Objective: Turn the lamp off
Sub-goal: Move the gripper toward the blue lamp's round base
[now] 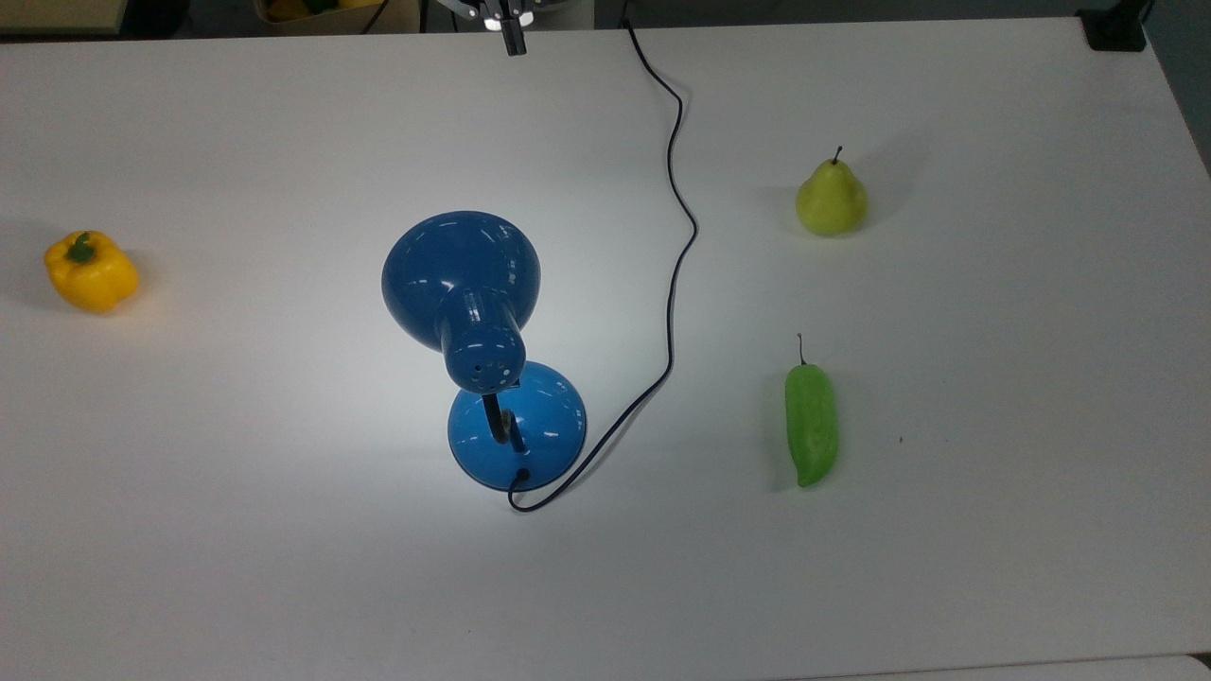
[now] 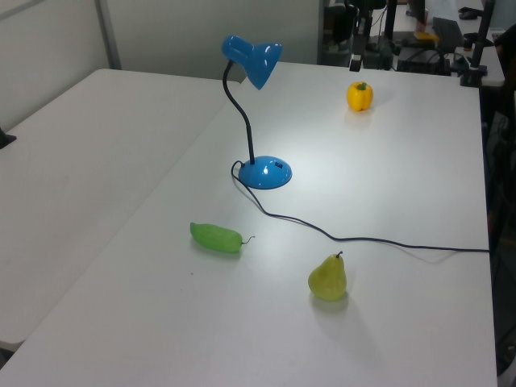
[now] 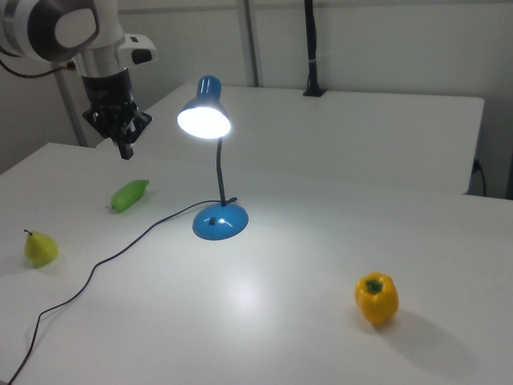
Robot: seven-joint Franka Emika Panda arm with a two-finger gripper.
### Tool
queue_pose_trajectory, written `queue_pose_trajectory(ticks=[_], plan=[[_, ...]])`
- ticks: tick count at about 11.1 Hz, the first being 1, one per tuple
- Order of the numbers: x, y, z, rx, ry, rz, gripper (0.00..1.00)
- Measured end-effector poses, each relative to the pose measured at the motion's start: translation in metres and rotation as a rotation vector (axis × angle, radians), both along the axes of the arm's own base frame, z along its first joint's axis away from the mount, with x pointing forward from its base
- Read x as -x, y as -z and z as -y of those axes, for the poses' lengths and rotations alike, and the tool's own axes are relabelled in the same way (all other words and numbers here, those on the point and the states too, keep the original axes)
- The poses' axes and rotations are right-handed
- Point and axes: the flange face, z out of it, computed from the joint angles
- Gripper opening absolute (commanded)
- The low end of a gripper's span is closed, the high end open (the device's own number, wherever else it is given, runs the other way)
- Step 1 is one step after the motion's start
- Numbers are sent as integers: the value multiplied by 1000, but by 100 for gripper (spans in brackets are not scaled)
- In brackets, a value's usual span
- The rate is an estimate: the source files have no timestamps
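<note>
Glowing lamp carries no legible writing; end effector aloft

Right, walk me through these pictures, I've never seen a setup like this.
It's one scene from three cameras: one above, two at the sides. The white robot arm ends in a gripper, a two-finger clamp, shut and holding nothing, hanging above the table away from the lamp. On the table stand a lit blue lamp with its black cord, a yellow bell pepper, a pear and a green pepper. The robot is meant to switch the lamp off.
</note>
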Motion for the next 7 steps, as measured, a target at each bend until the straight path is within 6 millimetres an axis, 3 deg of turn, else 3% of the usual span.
queue_pose_trajectory(ticks=[2, 7], plan=[[1, 6, -3, 0, -14, -12, 0], [6, 54, -36, 7, -75, -83, 0]])
